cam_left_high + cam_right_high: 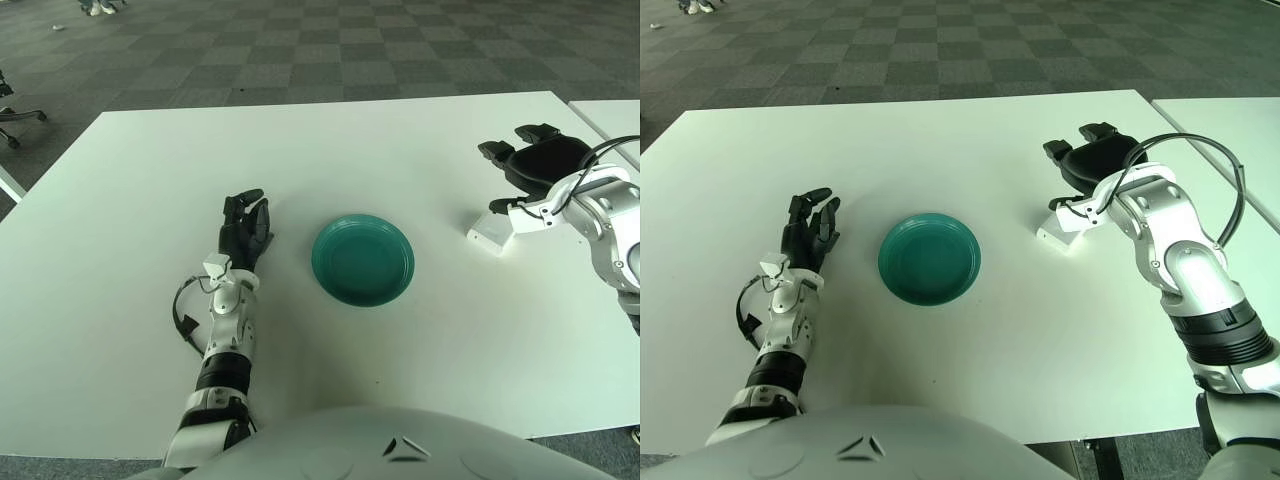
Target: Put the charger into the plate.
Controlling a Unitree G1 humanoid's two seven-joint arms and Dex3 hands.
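Note:
The white block-shaped charger (490, 234) lies flat on the white table, right of the empty teal plate (363, 260). My right hand (535, 165) hovers just beyond and to the right of the charger, black fingers spread and holding nothing. Its thumb reaches down close to the charger's far edge; whether they touch I cannot tell. My left hand (245, 228) shows left of the plate, fingers relaxed and pointing away from me, idle.
The white table (400, 150) stretches wide around the plate. A second white table (612, 118) adjoins at the far right. Chequered carpet lies beyond the far edge, with a chair base (15, 112) at the far left.

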